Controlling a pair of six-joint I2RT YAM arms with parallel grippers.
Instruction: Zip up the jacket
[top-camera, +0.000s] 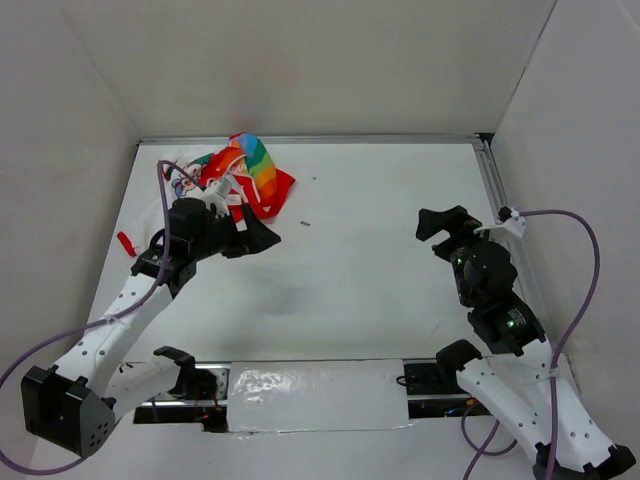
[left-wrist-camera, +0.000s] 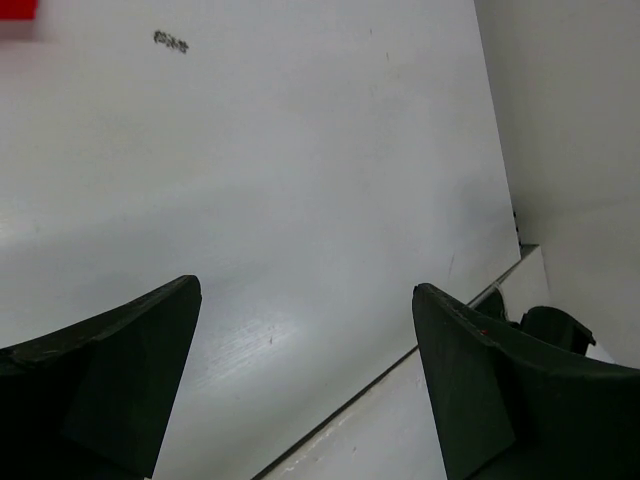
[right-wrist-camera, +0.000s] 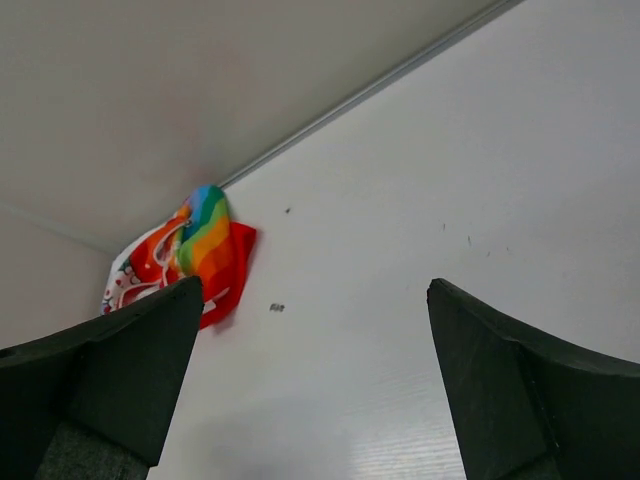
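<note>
**Both grippers spread and empty, jacket bunched in the far left corner**

We see the left arm reaching from its base at the near left up along the table's left side, with its wrist bent so the left gripper points right across the white tabletop. In its wrist view the two dark fingers stand wide apart with only bare table between them. The right arm rises along the right side. The right gripper faces left toward the far corner, its fingers likewise spread and holding nothing.

The small crumpled jacket with rainbow stripes, red trim and a white patterned part lies in a heap in the far left corner, just behind the left wrist. The black wrist housing covers its near edge, so we cannot tell whether they touch. We cannot make out the zip, or whether the front is open or closed. The right wrist view shows the jacket small and distant, partly behind a finger.

The fabric looks soft and rumpled, and the tabletop smooth and faintly glossy. The fingers are matte black wedges. A tiny dark speck lies on the table to the right of the jacket. A wrinkled silvery strip runs along the near edge between the bases.
</note>
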